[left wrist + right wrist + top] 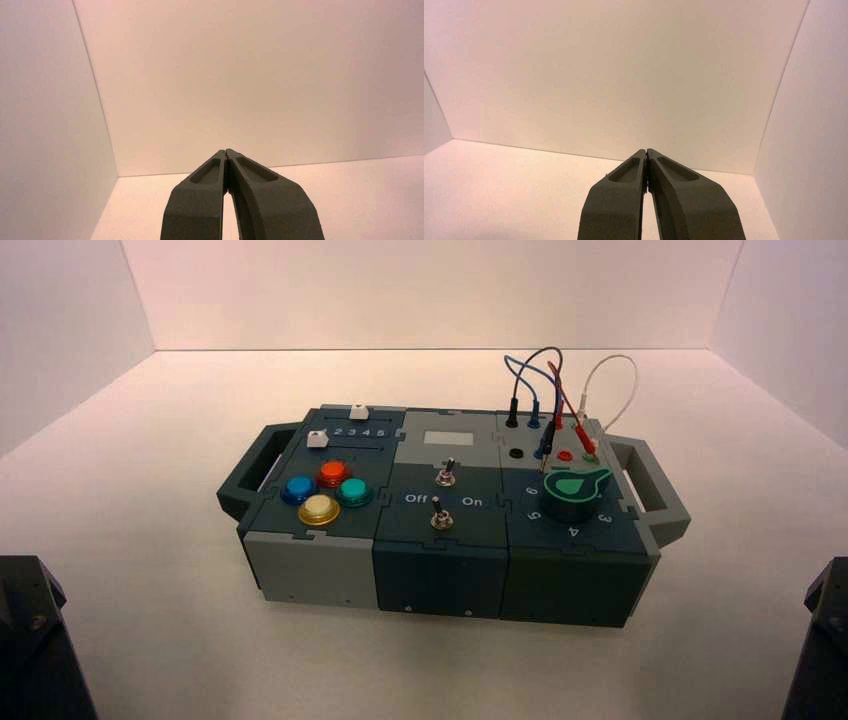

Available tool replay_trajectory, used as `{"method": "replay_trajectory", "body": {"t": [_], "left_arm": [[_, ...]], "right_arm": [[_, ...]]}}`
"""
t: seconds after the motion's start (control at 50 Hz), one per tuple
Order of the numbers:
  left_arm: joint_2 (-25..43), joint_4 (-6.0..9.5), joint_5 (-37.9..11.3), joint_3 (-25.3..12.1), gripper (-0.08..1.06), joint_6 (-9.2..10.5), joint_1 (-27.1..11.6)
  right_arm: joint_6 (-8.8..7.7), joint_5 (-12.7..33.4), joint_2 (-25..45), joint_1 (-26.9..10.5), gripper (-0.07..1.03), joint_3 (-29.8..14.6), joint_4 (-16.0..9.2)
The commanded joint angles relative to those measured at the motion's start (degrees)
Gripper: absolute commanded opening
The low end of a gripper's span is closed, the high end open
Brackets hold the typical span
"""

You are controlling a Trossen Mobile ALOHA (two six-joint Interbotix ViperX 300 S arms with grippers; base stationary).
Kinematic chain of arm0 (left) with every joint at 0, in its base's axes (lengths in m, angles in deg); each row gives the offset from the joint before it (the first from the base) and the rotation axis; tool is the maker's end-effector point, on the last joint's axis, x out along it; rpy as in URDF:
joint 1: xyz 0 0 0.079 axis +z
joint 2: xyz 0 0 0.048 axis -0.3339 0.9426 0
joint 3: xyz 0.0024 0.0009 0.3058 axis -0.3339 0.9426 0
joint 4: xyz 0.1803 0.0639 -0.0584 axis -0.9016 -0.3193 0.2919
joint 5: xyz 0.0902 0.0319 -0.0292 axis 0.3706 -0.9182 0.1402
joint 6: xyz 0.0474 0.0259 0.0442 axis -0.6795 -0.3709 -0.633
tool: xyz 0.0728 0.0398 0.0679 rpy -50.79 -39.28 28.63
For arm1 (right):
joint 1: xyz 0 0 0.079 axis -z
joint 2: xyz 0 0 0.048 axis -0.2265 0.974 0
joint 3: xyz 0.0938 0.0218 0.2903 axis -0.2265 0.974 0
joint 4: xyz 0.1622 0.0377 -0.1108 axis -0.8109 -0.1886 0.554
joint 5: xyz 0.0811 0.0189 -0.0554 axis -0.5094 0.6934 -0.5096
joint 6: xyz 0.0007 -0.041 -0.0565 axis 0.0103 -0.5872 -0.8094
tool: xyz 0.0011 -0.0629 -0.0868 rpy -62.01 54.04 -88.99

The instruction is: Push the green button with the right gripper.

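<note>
The green button (353, 491) is a small teal dome on the left block of the box (310, 565), next to the blue (298, 488), orange-red (333, 473) and yellow (319, 509) buttons. My right gripper (646, 151) is shut and empty, facing the white back wall; only a black piece of the right arm (825, 640) shows at the high view's lower right edge, far from the box. My left gripper (226, 151) is shut and empty too, parked at the lower left, where a piece of the left arm (30, 640) shows. Neither wrist view shows the box.
The box has dark handles at both ends (245, 475) (655, 490), two toggle switches (446, 475) in the middle, a large green pointer knob (575, 490) at the right, and looping wires (560, 390) at its back right. White walls enclose the table.
</note>
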Motion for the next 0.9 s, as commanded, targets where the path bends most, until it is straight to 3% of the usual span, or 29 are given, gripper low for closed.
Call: {"method": "replay_trajectory", "body": {"t": [0.02,0.5,0.68,0.82,0.9], "left_arm": [[0.2,0.09,0.3,-0.9,-0.03,0.09,0.2],[0.7,0.09,-0.4,-1.1,-0.03,0.09,-0.7],[5.4,0.09,-8.3,-3.9,-0.03,-0.35,-4.1],[12.3,-0.09,-16.8,-6.7,-0.03,-0.79,-9.2],[14.3,-0.09,-18.9,-7.6,-0.03,-1.05,-11.4]], "right_arm": [[0.09,-0.4,0.3,0.4,-0.02,-2.0,-0.2],[0.26,0.4,0.7,0.4,-0.02,-2.3,-0.4],[0.53,3.3,2.8,-0.2,-0.02,-3.1,-1.6],[0.53,6.6,5.4,-2.2,-0.02,-4.3,-2.3],[0.53,7.2,6.2,-3.5,-0.02,-4.7,-2.3]]}}
